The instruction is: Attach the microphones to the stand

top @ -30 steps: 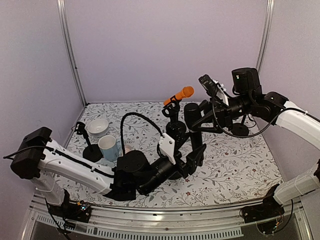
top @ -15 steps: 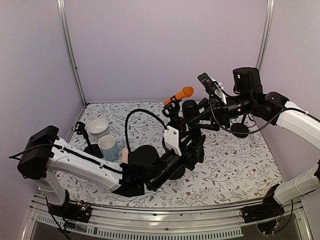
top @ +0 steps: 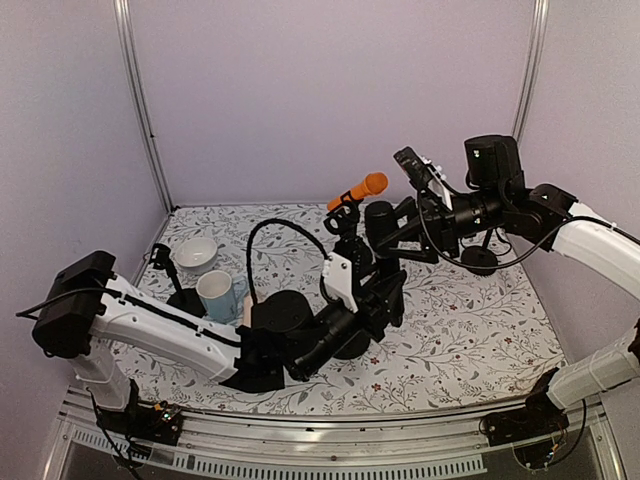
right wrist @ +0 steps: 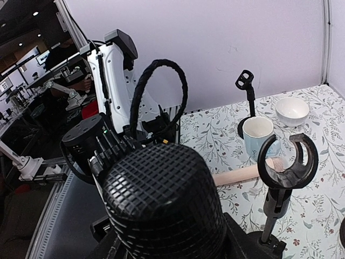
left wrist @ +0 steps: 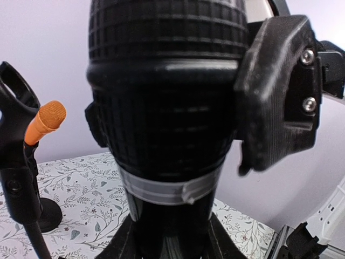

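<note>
The black microphone (top: 381,222) stands upright in mid-air, head up. My right gripper (top: 397,235) is shut on its grilled head (right wrist: 161,202). My left gripper (top: 388,295) comes from below, and its jaws press both sides of the handle under the silver band (left wrist: 167,190). The orange microphone (top: 358,189) sits in the clip of a stand (top: 343,222) just behind, also visible in the left wrist view as the orange microphone (left wrist: 45,122). A beige-pink microphone (right wrist: 245,174) lies flat on the table by the mug. An empty clip (right wrist: 288,162) rises close to the left of the black head.
A blue-and-white mug (top: 216,295) and a white bowl (top: 196,253) stand at the left with a second empty stand (top: 166,262). A round black base (top: 480,260) sits at the back right. Purple walls close three sides.
My left gripper has narrowed its jaws onto the black microphone's handle. The right gripper and the microphone have barely moved.
</note>
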